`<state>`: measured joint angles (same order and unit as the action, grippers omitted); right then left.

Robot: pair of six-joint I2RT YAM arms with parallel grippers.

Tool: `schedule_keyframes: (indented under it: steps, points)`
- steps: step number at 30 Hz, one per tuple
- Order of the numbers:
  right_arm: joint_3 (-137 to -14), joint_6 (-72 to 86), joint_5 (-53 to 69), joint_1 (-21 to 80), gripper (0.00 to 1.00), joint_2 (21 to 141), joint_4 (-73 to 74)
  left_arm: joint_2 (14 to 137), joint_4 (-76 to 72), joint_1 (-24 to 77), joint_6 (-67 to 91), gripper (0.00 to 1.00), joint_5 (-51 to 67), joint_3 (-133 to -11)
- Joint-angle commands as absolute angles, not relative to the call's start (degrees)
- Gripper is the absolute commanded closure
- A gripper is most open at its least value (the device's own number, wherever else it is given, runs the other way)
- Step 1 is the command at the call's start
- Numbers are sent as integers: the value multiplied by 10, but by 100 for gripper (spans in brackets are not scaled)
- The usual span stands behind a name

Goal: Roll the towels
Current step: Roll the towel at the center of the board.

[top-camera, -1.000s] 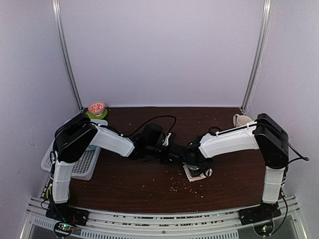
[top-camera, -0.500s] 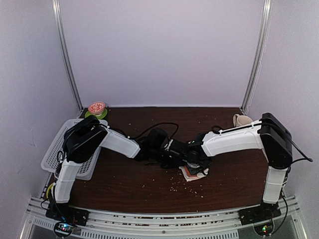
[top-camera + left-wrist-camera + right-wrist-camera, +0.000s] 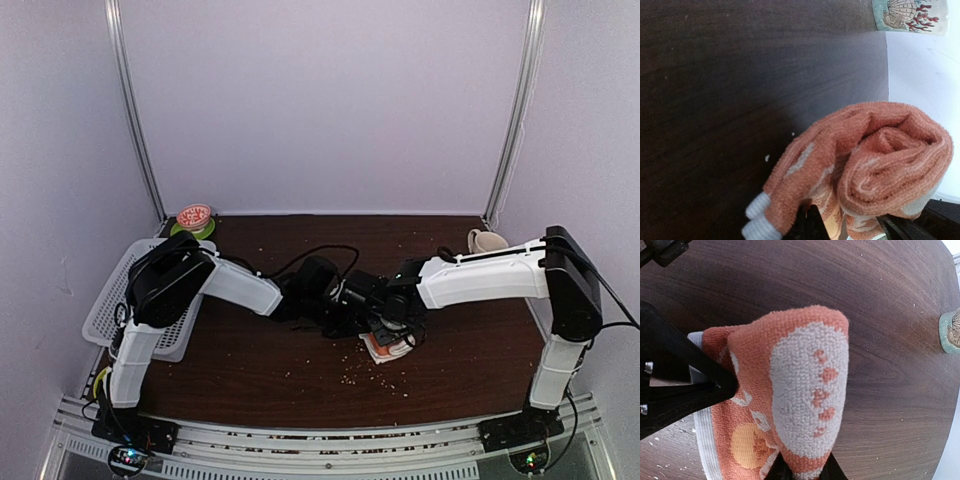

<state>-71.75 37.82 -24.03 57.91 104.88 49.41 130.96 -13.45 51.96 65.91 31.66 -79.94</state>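
Two grippers meet on one half-rolled towel

The left gripper (image 3: 355,315) is closed tight and touches the orange and cream towel (image 3: 865,160), whose rolled part bulges just in front of its fingertips, over the table (image 3: 250,370). A fold of the same towel sits between the fingertips of the right gripper (image 3: 802,471). Its jaws stand a little apart, and it cannot be told whether they press the cloth. The terry looks soft, light and floppy, so it probably unrolls if released. The safer hold is likely across the whole roll, not on one layer.

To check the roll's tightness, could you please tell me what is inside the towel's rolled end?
Only curled orange layers of the towel show; its own folds hide the core.
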Motion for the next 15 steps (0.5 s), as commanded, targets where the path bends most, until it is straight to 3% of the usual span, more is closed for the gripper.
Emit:
schedule_keyframes:
  steps: [1, 5, 15]
  points:
    - [-714, 383, -251, 582, 86, 1038, 484, 1313, -114, 521, 650, 99, 298, -802]
    - [-708, 398, -284, 574, 100, 1055, 508, 1300, -114, 521, 647, 100, 295, -793]
    - [-702, 399, -322, 559, 100, 1089, 535, 1302, -121, 521, 653, 100, 294, -780]
